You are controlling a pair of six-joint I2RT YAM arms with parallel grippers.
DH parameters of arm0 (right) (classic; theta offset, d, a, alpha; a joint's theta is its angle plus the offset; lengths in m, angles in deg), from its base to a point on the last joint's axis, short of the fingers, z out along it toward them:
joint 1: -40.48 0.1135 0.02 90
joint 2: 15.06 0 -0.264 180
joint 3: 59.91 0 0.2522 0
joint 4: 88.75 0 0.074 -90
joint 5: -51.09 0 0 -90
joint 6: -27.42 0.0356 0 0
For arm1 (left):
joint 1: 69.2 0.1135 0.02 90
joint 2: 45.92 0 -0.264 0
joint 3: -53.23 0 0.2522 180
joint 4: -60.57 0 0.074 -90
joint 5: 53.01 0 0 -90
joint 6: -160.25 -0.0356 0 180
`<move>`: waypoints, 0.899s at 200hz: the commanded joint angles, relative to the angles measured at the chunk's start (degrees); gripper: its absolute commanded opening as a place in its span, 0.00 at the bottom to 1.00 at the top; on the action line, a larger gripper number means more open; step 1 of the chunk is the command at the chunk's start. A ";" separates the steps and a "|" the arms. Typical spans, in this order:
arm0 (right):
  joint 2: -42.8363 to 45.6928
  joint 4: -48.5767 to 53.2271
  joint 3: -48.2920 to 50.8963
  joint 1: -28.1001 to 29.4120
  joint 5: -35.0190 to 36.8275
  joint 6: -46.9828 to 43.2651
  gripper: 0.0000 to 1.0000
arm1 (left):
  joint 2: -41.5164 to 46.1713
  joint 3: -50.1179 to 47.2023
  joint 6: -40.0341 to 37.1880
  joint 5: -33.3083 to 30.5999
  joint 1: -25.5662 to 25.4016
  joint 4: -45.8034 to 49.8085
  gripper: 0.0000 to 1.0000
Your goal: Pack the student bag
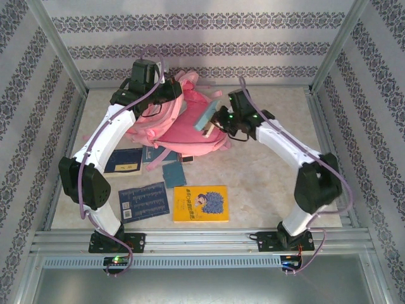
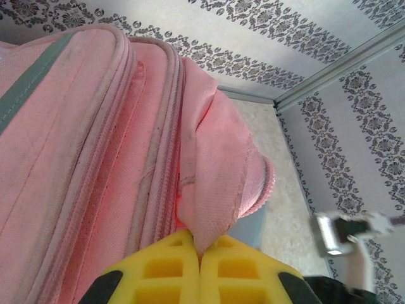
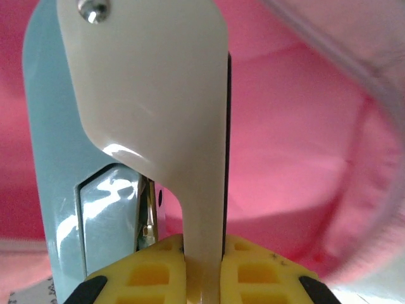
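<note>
Student bag (image 1: pixel 190 136), pink, lies by the tabletop's far edge, its flap pinched in the closed left claw (image 2: pixel 199 253); the right claw (image 3: pixel 202 244) grips a pale blue and beige stapler or hole punch at the opening, seemingly ready to be pushed inside. Yellow book (image 1: pixel 200 203) near the front edge, title too small to read

**One bag, four books for certain**

One large pink fabric backpack (image 1: pixel 180 134). Four flat books: one yellow paperback book (image 1: pixel 200 203), one dark blue book with white print (image 1: pixel 143 201), one navy book with a yellow label (image 1: pixel 123 161), one small teal book (image 1: pixel 174 175). One light blue stapler or hole punch. A possible fifth book, a bluish cover (image 1: pixel 155 154), is too hidden to count.
</note>
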 commanded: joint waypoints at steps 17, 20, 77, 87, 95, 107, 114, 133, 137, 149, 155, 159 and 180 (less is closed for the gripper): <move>-10.42 -5.77 -11.66 2.86 -2.76 5.06 0.07 | 1.69 4.78 -1.03 2.45 -0.50 -4.53 0.00; -11.31 -5.84 -12.55 3.12 -2.76 5.29 0.07 | 1.69 4.78 -1.05 2.53 -0.48 -4.53 0.00; -26.00 -8.67 -28.99 6.07 -4.49 10.32 0.13 | 0.64 6.58 -1.18 2.96 -0.36 -4.79 0.00; -28.57 -7.17 -32.71 6.58 -4.69 10.12 0.23 | 0.55 6.87 -1.23 2.96 -0.07 -4.87 0.00; -30.51 -5.10 -35.83 6.96 -4.87 9.49 0.39 | 0.54 7.06 -1.07 3.04 0.07 -4.94 0.00; -32.79 -1.72 -39.58 7.49 -4.97 8.29 0.55 | 0.59 7.31 -0.96 2.85 0.59 -4.97 0.00; -33.42 -1.42 -40.53 7.64 -5.54 7.89 0.62 | 0.68 7.53 -0.88 2.75 0.95 -5.04 0.00; -33.22 -2.41 -40.13 7.69 -7.33 6.61 0.72 | 1.06 7.52 -1.00 2.67 1.82 -4.97 0.00; -33.04 -2.38 -40.15 7.60 -7.75 5.91 0.72 | 1.13 7.37 -0.99 2.68 2.04 -4.94 0.00; -32.26 -1.62 -40.09 7.51 -8.34 3.46 0.74 | 1.37 6.84 -0.71 2.77 2.44 -5.25 0.00; -31.67 -1.30 -39.83 7.43 -8.72 2.25 0.74 | 1.31 6.56 -0.49 2.87 2.58 -5.41 0.00; -31.24 -1.24 -39.63 7.38 -9.07 1.47 0.74 | 1.33 6.47 -0.37 2.80 2.65 -5.61 0.00; -28.05 1.30 -38.53 7.33 -9.37 -4.69 0.74 | 1.16 6.08 0.17 2.86 2.87 -6.08 0.00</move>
